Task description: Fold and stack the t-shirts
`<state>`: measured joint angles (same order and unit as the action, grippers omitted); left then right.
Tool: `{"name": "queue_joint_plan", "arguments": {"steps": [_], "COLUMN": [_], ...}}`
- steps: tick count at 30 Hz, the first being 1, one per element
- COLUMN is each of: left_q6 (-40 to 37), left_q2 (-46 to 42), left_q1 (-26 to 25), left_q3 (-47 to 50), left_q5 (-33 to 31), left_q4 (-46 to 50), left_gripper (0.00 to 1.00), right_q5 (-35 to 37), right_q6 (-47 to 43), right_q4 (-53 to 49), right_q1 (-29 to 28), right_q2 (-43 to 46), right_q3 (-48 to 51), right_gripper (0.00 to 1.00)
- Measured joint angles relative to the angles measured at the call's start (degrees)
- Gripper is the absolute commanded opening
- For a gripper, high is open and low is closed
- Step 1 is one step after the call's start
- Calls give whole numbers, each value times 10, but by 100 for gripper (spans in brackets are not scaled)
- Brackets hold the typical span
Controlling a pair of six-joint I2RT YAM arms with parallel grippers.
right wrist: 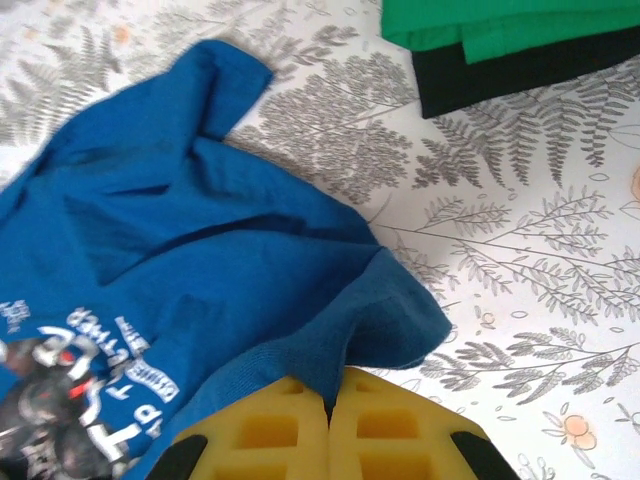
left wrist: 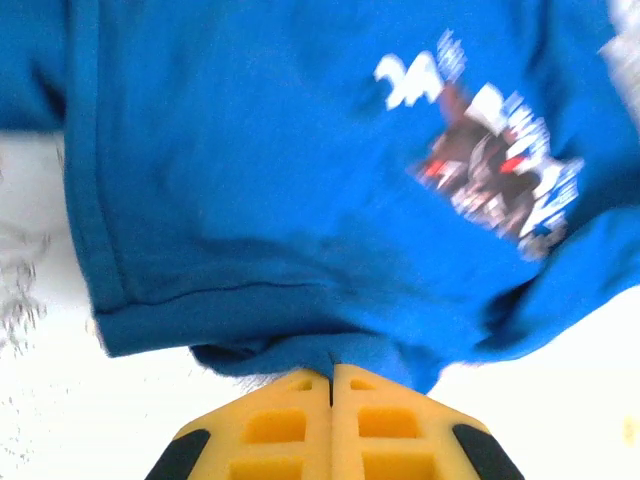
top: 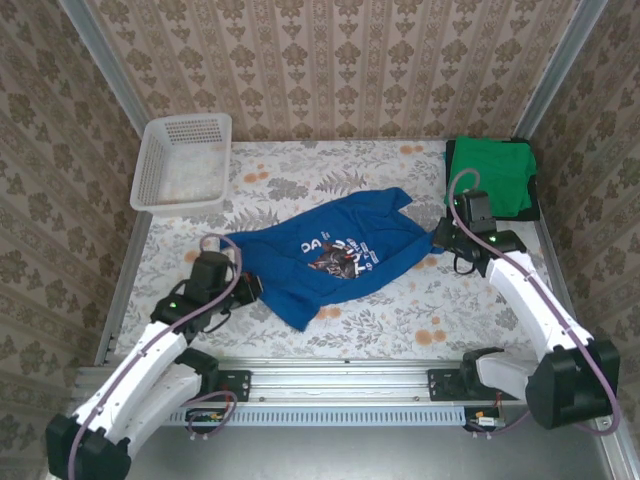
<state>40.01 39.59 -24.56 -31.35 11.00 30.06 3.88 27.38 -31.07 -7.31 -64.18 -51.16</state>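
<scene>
Blue t-shirt (top: 330, 255) seemingly pinched by left hand (left wrist: 331, 372), right hand (right wrist: 335, 385).

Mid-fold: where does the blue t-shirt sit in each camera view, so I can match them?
Top external: blue t-shirt, centre of frame.
Left wrist: blue t-shirt, across the upper two thirds.
Right wrist: blue t-shirt, left half, down to the bottom edge.
Shared landmark: its chest graphic.

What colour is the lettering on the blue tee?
White lettering on the blue tee; the right wrist view shows it best.
</scene>
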Motion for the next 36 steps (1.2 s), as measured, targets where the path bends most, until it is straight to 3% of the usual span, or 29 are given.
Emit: {"name": "queue_joint_plan", "arguments": {"steps": [5,10,16,19,21,23,28,31,34,36], "left_q6": [-49,-106,-159,-157,-137,-119,-115,-117,-127,-143], "left_q2": [64,295,701,888,945,938,769,697,621,526], "left_q1": [69,139,184,198,211,231,266,269,264,256], "left_q3": [-167,-455,-1012,-1313,-1396,-1373,-1111,-1075,-1040,-916], "left_q5": [20,60,114,144,170,196,200,201,227,231], "left_q4": [16,-8,6,34,27,12,-65,-88,-115,-148], "left_gripper": [0,0,0,0,0,0,0,0,0,0], "right_q5": [-31,-30,-41,-68,-81,-89,-100,-100,-108,-127], "right_q6": [9,1,3,34,54,63,69,58,40,29], "right_q4": [-18,-28,-54,-64,-67,-68,-59,-53,-34,13], "right_q1": [-4,-7,7,30,41,49,49,48,49,50], "right_q2": [16,-138,-400,-474,-503,-522,-528,-500,-425,-331], "right_q3": [-63,-294,-662,-778,-833,-883,-980,-989,-901,-739], "right_gripper": [0,0,0,0,0,0,0,0,0,0]}}
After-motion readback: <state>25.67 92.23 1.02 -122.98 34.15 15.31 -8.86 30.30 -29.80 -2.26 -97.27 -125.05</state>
